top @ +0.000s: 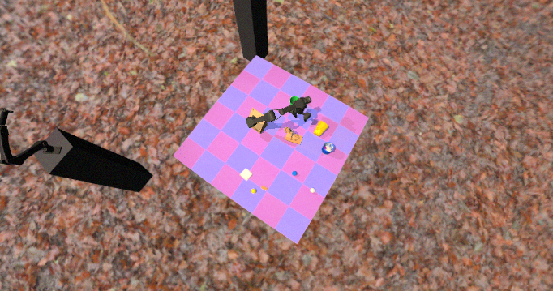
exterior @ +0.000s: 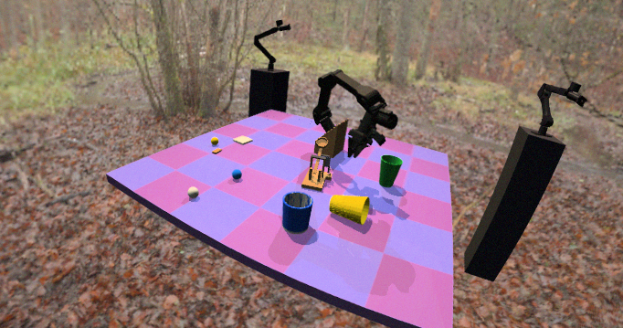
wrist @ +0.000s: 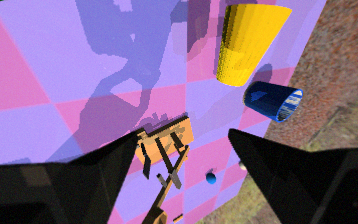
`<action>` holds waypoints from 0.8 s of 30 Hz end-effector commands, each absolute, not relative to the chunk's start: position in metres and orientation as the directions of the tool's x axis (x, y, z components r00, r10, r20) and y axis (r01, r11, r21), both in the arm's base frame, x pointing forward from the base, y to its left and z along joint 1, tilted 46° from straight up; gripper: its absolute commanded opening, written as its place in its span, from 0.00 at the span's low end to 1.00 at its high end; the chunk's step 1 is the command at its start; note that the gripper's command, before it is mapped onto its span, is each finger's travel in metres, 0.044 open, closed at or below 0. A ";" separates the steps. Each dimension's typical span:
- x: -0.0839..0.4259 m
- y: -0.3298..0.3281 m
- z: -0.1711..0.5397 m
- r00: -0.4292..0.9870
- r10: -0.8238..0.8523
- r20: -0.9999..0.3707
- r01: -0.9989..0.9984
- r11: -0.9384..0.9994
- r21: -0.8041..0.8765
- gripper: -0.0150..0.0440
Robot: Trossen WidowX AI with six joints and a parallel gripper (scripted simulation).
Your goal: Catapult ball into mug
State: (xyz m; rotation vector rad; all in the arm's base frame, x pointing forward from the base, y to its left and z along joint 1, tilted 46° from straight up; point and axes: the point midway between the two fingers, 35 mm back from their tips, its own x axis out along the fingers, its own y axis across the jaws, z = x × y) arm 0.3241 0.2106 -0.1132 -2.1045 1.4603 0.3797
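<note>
The wooden catapult [top: 295, 138] [exterior: 313, 184] [wrist: 181, 131] stands on the checkered table, its arm raised. Its cup [exterior: 322, 142] shows no ball. The blue mug [top: 323, 150] [exterior: 297, 216] [wrist: 265, 101] stands upright beyond the catapult's front end. In the top view a small pinkish patch shows inside the mug; I cannot tell whether it is a ball. No ball lies beside the catapult. My gripper [top: 300, 119] [exterior: 367, 147] [wrist: 184, 134] is open and empty, raised above the table to the catapult's side, between it and the green cup.
A yellow cup [top: 321, 128] [exterior: 348, 207] [wrist: 250, 42] lies on its side near the mug. A green cup [top: 294, 100] [exterior: 390, 171] stands upright. A wooden board [exterior: 337, 142] stands behind the catapult. A blue ball [top: 294, 173] [exterior: 237, 174] [wrist: 210, 178] and a white ball [top: 312, 190] [exterior: 193, 193] lie farther off.
</note>
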 end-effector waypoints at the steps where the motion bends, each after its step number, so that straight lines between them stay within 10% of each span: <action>1: 0.345 0.221 -0.105 0.373 -0.732 -0.571 -0.909 -0.164 -0.384 1.00; 24: 0.462 0.244 -0.040 0.477 -0.514 -0.713 -0.604 0.398 -0.691 1.00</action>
